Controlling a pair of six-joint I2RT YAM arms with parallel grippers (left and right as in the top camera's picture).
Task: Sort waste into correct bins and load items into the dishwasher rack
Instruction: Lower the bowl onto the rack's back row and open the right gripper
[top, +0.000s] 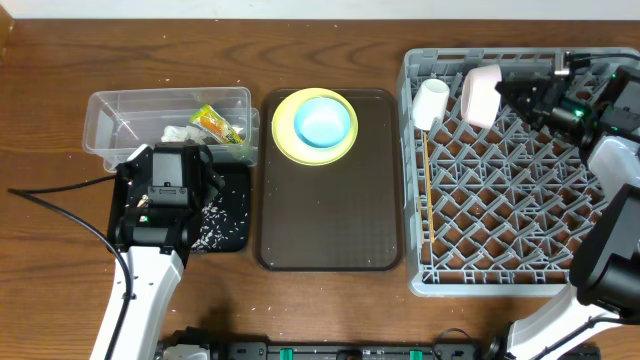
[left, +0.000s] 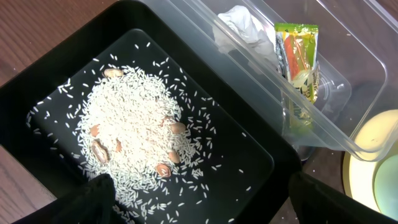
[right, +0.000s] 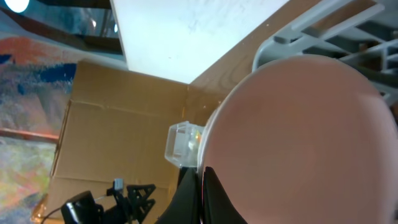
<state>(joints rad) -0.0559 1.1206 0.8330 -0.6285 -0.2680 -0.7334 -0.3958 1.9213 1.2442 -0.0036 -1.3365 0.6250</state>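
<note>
Near left: left gripper (left: 200, 183) hangs over the black tub (top: 238, 180), fingers apart, nothing held; rice (left: 134, 140) lies inside. Chopsticks (top: 427, 190) lie in the rack (top: 500, 200). Farther, the clear tub (top: 110, 110) holds the wrapper (top: 218, 125) and white scrap (top: 180, 133); we judge the waste sorted. Yellow plate (top: 285, 135) and blue bowl (top: 323, 120) wait on the brown tray (top: 330, 220), unobstructed. Far right: white cup (top: 432, 103) racked; right gripper (right: 200, 193) clamped on the whitish bowl (top: 480, 97), above the rack

Clr plastic tub (top: 120, 120); matt blk tub (top: 240, 180); grey plastic rack (top: 500, 190); wood tbl (top: 60, 50).
</note>
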